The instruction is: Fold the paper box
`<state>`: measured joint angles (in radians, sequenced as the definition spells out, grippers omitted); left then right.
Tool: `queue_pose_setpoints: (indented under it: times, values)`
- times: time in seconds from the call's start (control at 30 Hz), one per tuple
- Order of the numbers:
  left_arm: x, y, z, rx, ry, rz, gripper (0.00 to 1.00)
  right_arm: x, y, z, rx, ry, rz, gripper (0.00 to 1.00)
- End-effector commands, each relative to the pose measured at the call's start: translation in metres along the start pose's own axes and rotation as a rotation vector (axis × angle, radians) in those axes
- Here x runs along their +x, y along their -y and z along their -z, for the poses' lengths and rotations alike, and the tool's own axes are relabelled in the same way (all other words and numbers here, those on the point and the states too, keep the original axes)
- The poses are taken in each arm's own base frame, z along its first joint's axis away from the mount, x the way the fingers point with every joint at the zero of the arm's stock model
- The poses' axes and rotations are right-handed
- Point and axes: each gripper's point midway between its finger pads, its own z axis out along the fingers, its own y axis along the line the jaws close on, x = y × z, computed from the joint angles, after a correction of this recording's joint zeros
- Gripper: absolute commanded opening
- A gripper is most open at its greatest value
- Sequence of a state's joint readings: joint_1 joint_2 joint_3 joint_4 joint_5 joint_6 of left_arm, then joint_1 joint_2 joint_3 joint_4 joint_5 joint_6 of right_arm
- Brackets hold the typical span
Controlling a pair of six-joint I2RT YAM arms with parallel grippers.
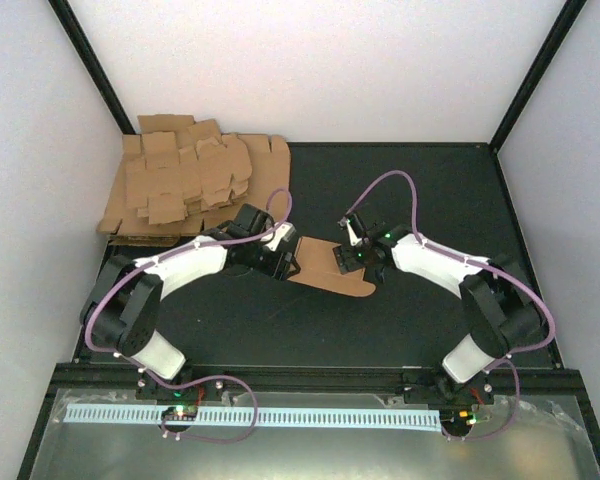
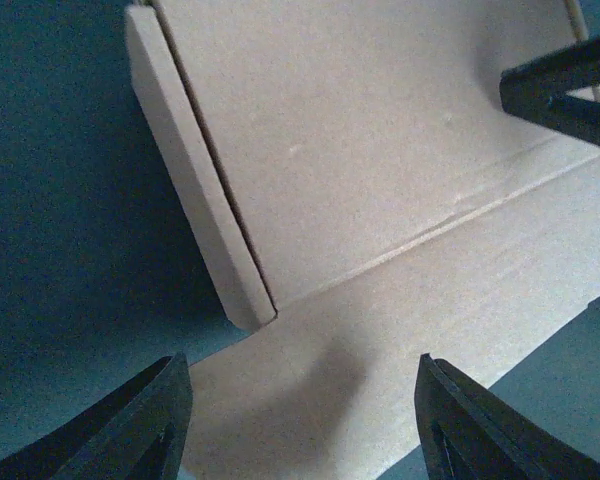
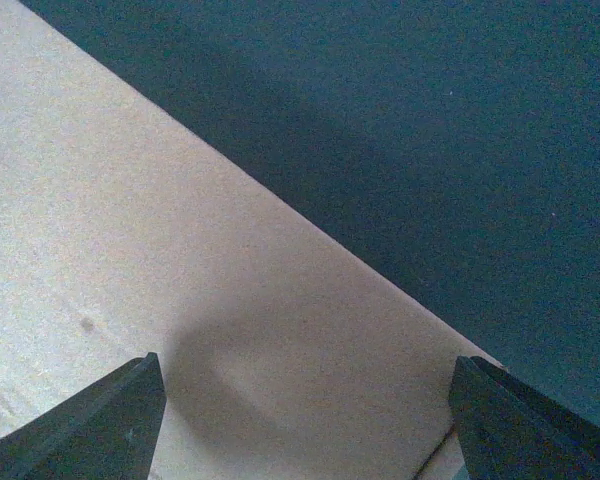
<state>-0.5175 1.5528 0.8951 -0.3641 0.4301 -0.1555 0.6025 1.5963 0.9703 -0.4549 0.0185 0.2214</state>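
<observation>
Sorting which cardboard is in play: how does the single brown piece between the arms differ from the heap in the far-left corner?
The paper box is one piece; the cardboard pile is many sheets. The paper box lies mid-table under the left gripper and right gripper; the cardboard pile sits by the left wall. The paper box has one side flap standing up; the cardboard pile's sheets lie flat, overlapping. Both are plain brown cardboard.

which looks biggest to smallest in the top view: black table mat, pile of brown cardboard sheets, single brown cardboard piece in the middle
1. black table mat
2. pile of brown cardboard sheets
3. single brown cardboard piece, clearly the smallest
</observation>
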Motion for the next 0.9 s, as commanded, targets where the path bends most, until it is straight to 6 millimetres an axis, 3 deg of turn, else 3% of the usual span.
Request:
queue_pose_setpoints:
  times: [0.0,0.27,0.47,0.7,0.87]
  values:
    - [-0.003,0.008,-0.006,0.022,-0.030,-0.022,0.64,0.009,0.000,-0.013,-0.008,-0.028,-0.027,0.81]
    - [0.010,0.009,-0.011,0.040,-0.085,0.022,0.60,0.010,-0.001,-0.016,-0.015,-0.030,-0.028,0.81]
    - [0.015,0.021,-0.011,0.116,-0.104,0.047,0.52,0.008,-0.002,-0.017,-0.018,-0.028,-0.028,0.81]
    - [0.019,0.034,-0.011,0.191,-0.169,0.067,0.51,0.006,-0.003,-0.015,-0.025,-0.023,-0.023,0.81]
    - [0.010,0.031,-0.002,0.151,-0.111,0.040,0.54,-0.004,-0.002,0.004,-0.024,0.034,-0.017,0.82]
